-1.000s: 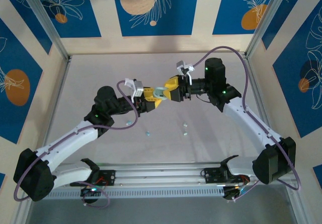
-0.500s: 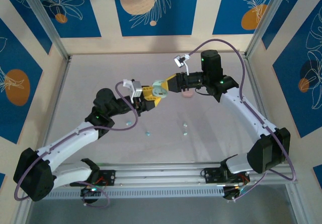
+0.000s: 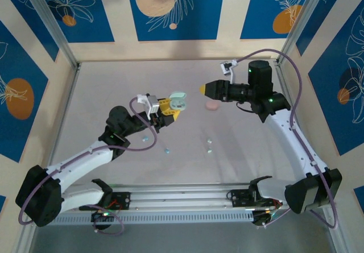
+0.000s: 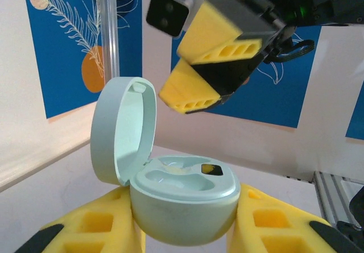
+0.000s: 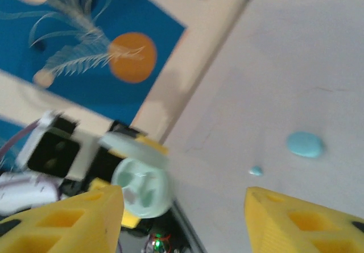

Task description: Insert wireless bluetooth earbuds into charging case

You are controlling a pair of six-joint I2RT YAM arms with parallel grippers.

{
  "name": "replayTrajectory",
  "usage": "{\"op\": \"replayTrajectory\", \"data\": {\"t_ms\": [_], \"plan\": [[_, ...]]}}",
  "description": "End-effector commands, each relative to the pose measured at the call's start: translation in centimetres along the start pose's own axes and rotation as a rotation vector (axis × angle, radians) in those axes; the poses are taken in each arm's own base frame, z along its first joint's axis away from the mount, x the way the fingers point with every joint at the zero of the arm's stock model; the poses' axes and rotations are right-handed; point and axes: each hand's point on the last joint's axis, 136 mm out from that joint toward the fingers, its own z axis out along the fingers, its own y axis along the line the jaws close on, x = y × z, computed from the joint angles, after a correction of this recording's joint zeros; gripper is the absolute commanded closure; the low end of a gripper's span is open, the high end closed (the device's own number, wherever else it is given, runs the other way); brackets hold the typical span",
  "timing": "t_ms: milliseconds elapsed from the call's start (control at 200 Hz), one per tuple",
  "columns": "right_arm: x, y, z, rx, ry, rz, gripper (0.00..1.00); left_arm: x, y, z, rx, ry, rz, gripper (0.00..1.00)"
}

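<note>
Nearest the arm bases, a metal rail point(image 3: 182, 199) runs along the front edge of the desk point(image 3: 102, 88), a matte, pale grey sheet. Just beyond it lie tiny rounded plastic pellets: a blue earbud point(image 3: 167, 150) and, to its right, two whitish earbuds point(image 3: 210, 149) close together.

Farther in, the left fingers point(image 3: 170, 110), blocky yellow pads with honeycomb holes, are clamped on the base of a smooth mint case point(image 3: 180, 99). The case is held up with its round lid hinged upright and two moulded hollows showing. A pink case point(image 3: 213, 105), a flat oval pebble, rests on the desk just right of it. Beside that, the right fingers point(image 3: 203, 88) hover spread apart, gripping nothing and pointing toward the mint case.

Behind, cream walls carry blue panels point(image 3: 170, 8) with white leaf drawings and orange discs, framed by aluminium posts.
</note>
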Motion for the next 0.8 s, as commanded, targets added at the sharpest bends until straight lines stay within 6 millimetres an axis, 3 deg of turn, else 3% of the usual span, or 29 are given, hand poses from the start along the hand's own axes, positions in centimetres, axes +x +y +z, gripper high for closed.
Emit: {"op": "replayTrajectory", "data": {"t_ms": [0, 75, 365, 625, 795], "plan": [[2.7, -7.1, -1.1, 0.286, 0.018, 0.273, 0.45, -1.1, -0.3, -0.2, 0.0, -0.056, 0.032, 0.73], [4.7, -10.0, -1.6, 0.367, 0.054, 0.38, 0.5, -0.8, -0.3, -0.3, -0.001, -0.057, 0.023, 0.73], [12.7, -17.0, -0.8, 0.595, 0.27, 0.528, 0.54, -0.9, -0.5, -0.6, -0.001, -0.072, -0.002, 0.73], [15.9, -20.9, 1.6, 0.768, 0.44, 0.503, 0.56, -1.3, -0.6, -1.0, -0.012, -0.072, 0.004, 0.73], [17.0, -22.6, 2.8, 0.901, 0.533, 0.413, 0.61, -1.4, -0.7, -1.5, -0.022, -0.066, 0.012, 0.73]]}}
